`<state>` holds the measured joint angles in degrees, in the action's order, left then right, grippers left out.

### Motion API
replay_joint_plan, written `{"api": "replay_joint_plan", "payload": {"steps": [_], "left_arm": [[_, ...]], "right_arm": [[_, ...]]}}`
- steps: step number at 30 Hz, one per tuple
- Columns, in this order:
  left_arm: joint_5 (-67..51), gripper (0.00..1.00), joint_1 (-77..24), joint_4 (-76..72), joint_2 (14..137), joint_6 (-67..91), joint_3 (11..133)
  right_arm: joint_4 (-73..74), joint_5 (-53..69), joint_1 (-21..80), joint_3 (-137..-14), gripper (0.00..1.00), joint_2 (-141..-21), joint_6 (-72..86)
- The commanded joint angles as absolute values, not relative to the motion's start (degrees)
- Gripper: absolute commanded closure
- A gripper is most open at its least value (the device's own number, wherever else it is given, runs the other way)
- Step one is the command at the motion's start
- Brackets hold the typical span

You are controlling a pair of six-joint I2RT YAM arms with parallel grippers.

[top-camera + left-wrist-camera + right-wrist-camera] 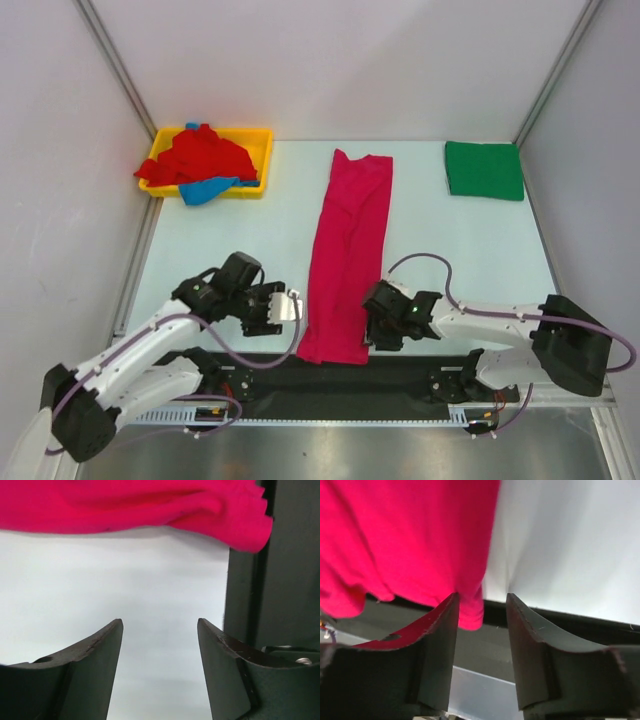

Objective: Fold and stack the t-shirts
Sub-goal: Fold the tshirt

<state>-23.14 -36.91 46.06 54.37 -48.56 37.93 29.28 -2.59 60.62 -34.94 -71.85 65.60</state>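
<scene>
On the table (470,240) the magenta t-shirt (350,250) lies in a long strip between the two sets of fingers. The right gripper (481,602) is spread, one finger against the hem corner; the left gripper (160,630) gapes empty, cloth just beyond its tips.

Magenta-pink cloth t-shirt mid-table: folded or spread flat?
Partly folded: the magenta-pink cloth t-shirt lies as a long narrow strip, no sleeves sticking out, not folded crosswise.
</scene>
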Motion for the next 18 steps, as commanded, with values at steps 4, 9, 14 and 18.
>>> {"api": "replay_joint_plan", "payload": {"steps": [4,9,14,18], "left_arm": [[-26.97,0.31,-39.98,39.22,47.02,-63.46,34.02],[-30.66,0.33,-44.81,36.47,49.83,-64.85,31.83],[-27.69,0.3,-53.69,28.22,51.06,-71.17,28.39],[-26.81,0.28,-58.0,23.75,58.51,-74.7,29.44]], "right_arm": [[20.04,-1.32,60.91,-34.98,0.67,-75.75,69.35],[20.73,1.32,58.37,-31.38,1.0,-74.45,71.1],[28.64,0.61,53.18,-28.39,1.0,-64.62,68.03],[29.1,1.23,51.59,-26.9,1.0,-62.58,66.88]]}}
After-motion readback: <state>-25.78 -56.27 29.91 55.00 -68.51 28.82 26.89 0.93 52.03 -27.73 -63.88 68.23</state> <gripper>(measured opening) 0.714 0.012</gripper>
